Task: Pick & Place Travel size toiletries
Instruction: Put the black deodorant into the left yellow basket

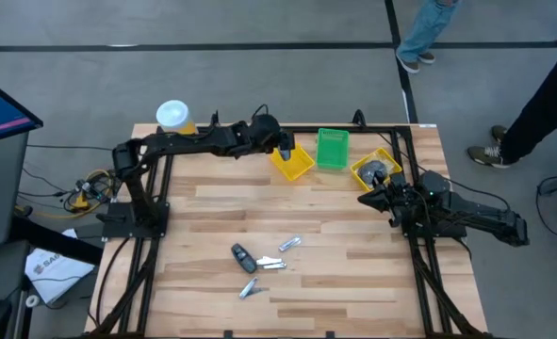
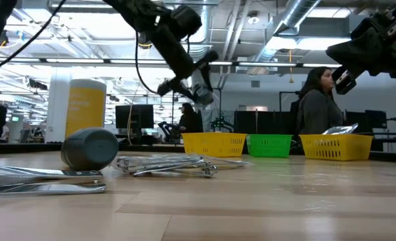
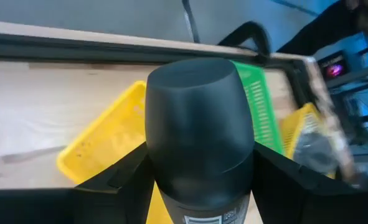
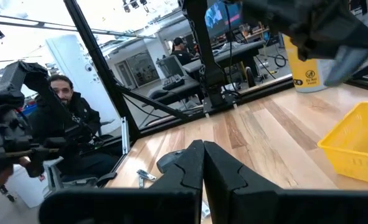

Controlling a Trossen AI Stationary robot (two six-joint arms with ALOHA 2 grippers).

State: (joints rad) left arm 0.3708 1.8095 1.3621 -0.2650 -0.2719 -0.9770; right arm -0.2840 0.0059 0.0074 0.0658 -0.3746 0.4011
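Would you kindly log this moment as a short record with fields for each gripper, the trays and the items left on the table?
left gripper: holds a dark grey oblong toiletry above the left yellow tray
right gripper: shut, empty, beside the right yellow tray
green tray: between the two yellow trays
right yellow tray contents: a round dark disc
loose on table: another dark oblong piece, silver clippers

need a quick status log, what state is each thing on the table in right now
left tool: shut on dark grey bottle, above left yellow tray
right tool: shut, empty
green tray: looks empty
right yellow tray: items inside
silver clippers: loose on table
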